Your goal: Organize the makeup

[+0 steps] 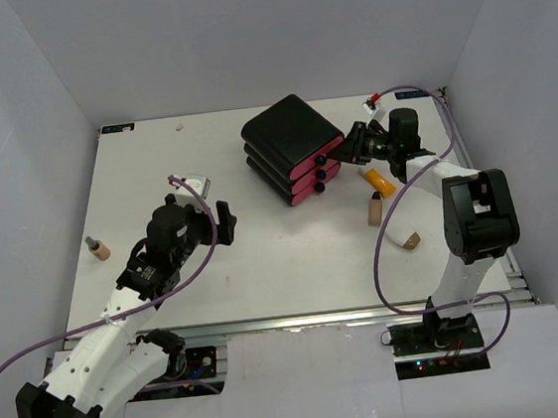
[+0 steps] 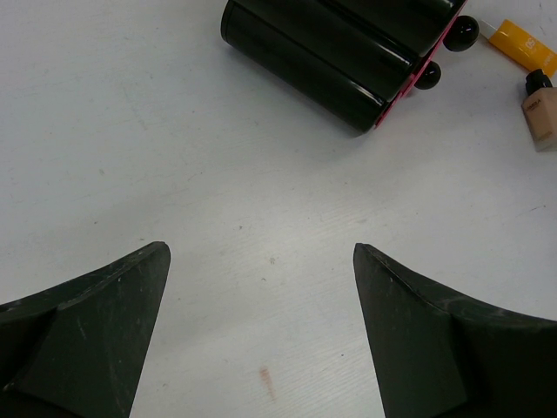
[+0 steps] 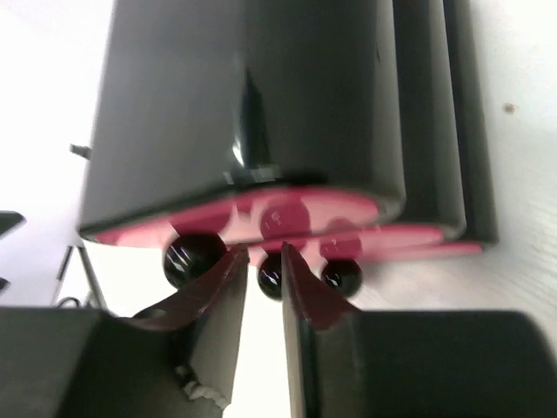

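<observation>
A: What holds the bench (image 1: 264, 260)?
B: A black box (image 1: 286, 133); right gripper (image 3: 261, 261) jaws barely parted at its knob (image 3: 270, 280), grip unclear; left gripper (image 2: 261, 252) jaws gaping.
A: Makeup?
B: Orange tube (image 1: 377, 179), tan bottle (image 1: 372, 209) beside box; another bottle (image 1: 96, 248) far left.

L gripper (image 2: 261, 252) jaws wide apart, white table (image 2: 130, 131) btwn them, black box (image 2: 331, 61) w/ knobs (image 2: 461, 33) ahead, orange tube (image 2: 522, 45) & tan bottle (image 2: 541, 109) ahead-right of jaws
</observation>
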Tool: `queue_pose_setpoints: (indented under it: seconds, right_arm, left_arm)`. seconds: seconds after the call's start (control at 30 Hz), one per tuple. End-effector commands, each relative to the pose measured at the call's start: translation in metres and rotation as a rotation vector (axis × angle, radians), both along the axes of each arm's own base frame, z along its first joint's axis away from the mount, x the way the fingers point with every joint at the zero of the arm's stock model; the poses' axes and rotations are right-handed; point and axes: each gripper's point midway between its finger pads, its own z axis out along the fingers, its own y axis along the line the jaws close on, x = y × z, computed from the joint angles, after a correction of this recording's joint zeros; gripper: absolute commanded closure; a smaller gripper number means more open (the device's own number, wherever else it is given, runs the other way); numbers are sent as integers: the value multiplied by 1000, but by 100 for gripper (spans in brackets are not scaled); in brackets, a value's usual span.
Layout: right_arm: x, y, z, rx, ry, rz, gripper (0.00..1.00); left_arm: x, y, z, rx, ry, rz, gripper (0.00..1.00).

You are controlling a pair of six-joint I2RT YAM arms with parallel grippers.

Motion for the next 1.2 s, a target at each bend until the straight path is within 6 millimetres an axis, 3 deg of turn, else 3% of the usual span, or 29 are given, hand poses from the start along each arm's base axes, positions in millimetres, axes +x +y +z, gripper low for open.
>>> queue_pose_setpoints:
  seconds: [0.0,0.27,0.53,0.7,0.97,1.17]
  right_arm:
    - [-15,-12,4,-66,-96,11,57]
    - [-20,-11,-29,-98,-47,45,44]
    - [-14,13,-48,-44,16,92,40]
    - [-15,27,-47,-14,22,116,40]
    - [-19,31,-40,30,23,113,39]
    - [-6,32,-34,64,29,67,39]
  left_arm:
    - [-1,-1,10,-15,-29,-14,3]
    - [-1,-2,10,-16,-26,-19,3]
    - [0,-1,5,-5,-16,-12,2]
    - [2,1,4,-2,-13,-6,2]
    - [2,0,4,-2,-11,-11,2]
    - [2,1,4,-1,-11,-9,2]
